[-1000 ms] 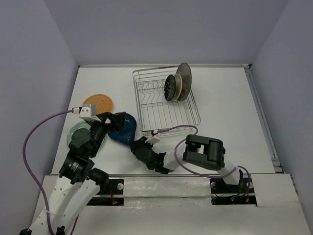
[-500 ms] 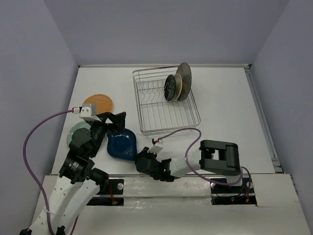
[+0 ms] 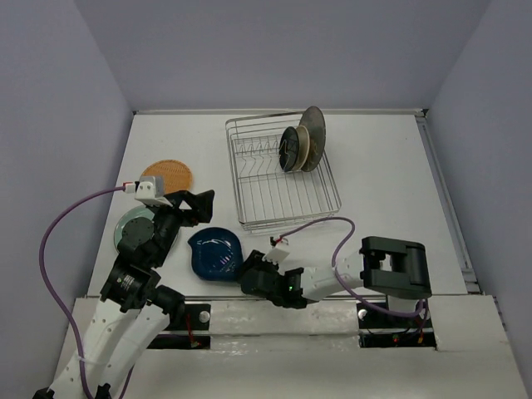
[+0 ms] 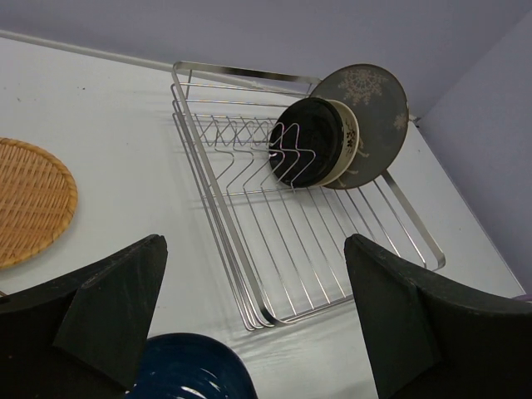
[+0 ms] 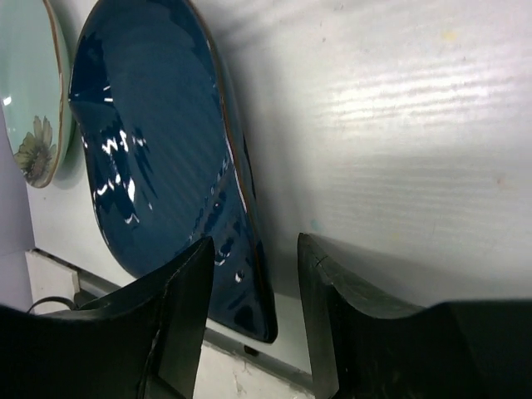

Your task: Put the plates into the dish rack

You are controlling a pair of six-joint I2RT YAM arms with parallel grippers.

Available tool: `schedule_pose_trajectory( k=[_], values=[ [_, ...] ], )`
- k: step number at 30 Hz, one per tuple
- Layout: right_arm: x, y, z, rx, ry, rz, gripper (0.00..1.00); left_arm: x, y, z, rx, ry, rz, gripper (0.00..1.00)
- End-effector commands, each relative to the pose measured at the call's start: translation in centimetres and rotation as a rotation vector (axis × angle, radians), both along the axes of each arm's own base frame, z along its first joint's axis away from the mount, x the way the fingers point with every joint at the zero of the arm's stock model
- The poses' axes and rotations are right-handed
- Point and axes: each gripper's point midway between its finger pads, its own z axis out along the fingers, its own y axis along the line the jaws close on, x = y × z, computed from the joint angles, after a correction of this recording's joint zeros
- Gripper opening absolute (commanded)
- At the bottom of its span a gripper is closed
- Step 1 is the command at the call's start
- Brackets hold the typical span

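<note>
The white table bears the dish rack at upper centre; the orange plate, teal plate and dark blue plate lie at left.

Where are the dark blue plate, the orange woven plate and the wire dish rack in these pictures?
dark blue plate [image 3: 214, 252], top view, on the middle of its glossy face.
orange woven plate [image 3: 170, 174], top view, on its woven centre.
dish rack [image 3: 283, 195], top view, on the bare wire floor near its front.

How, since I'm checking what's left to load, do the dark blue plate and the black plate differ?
The dark blue plate lies face-up on the table; the black plate stands on edge. The blue one is outside the dish rack; the black one sits between the rack's tines. Both are round and glossy.
</note>
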Motion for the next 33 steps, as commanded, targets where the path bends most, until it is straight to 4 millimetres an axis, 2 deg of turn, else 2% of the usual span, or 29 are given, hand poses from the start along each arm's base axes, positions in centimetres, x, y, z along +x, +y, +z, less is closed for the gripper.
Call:
schedule_pose_trajectory(
  k=[1,5,6,9,11,14,17,19,21,22,23,24,25,26,27,29,31,32,33],
  values=[
    [1.1,-2.4,-3.4,-0.233,0.004,0.093,0.50,0.2,0.0,2.4,-0.029,-0.066,-0.001,0.99],
    [1.5,-0.4,-5.3,-0.292,0.042,0.205,0.49,0.2,0.0,2.4,-0.028,-0.066,-0.001,0.99],
    [1.3,-0.6,-6.1,-0.314,0.047,0.217,0.48,0.2,0.0,2.4,-0.028,-0.066,-0.001,0.99],
    [1.2,1.2,-6.5,-0.319,0.045,0.263,0.45,0.2,0.0,2.4,-0.027,-0.068,-0.001,0.99],
    [1.1,1.4,-6.7,-0.324,0.050,0.278,0.28,0.2,0.0,2.4,-0.027,-0.068,-0.002,0.99],
    [1.1,0.7,-6.4,-0.321,0.048,0.256,0.10,0.1,-0.1,2.5,-0.028,-0.070,-0.004,0.99],
    [1.8,-0.1,-4.0,-0.335,-0.018,0.232,0.07,0.0,0.0,2.7,-0.032,-0.076,-0.002,0.99],
    [1.4,-0.8,-1.3,-0.375,-0.075,0.257,0.07,-0.1,0.1,2.7,-0.032,-0.079,-0.001,0.99],
    [2.3,-1.6,1.6,-0.430,-0.147,0.230,0.07,-0.1,0.2,2.8,-0.034,-0.082,0.002,0.99],
    [2.1,-1.5,3.0,-0.439,-0.176,0.236,0.07,-0.1,0.4,2.9,-0.034,-0.083,0.013,0.99],
    [2.6,-2.6,5.0,-0.477,-0.213,0.224,0.07,-0.1,0.6,3.0,-0.035,-0.088,0.021,0.99],
    [3.0,-2.9,6.4,-0.486,-0.237,0.216,0.07,-0.1,0.8,3.1,-0.034,-0.088,0.031,0.99],
    [3.4,-2.7,8.3,-0.476,-0.266,0.205,0.07,0.0,1.4,3.2,-0.034,-0.091,0.065,0.99],
    [3.9,-3.8,10.1,-0.515,-0.305,0.194,0.07,-0.2,1.8,3.4,-0.039,-0.099,0.083,0.99],
    [4.2,-3.7,12.0,-0.506,-0.327,0.182,0.07,-0.2,2.6,3.6,-0.044,-0.106,0.123,0.99],
    [4.6,-4.5,14.2,-0.537,-0.369,0.174,0.07,-0.4,3.4,4.0,-0.053,-0.120,0.162,0.99],
    [5.4,-6.2,16.9,-0.582,-0.418,0.125,0.07,-0.7,4.4,4.4,-0.069,-0.136,0.201,0.99],
    [6.8,-7.3,19.1,-0.613,-0.464,0.070,0.07,-1.0,4.6,4.7,-0.078,-0.147,0.209,0.99],
    [7.4,-8.7,20.3,-0.643,-0.477,0.039,0.07,-1.0,4.9,4.8,-0.083,-0.150,0.220,0.99]
  ],
)
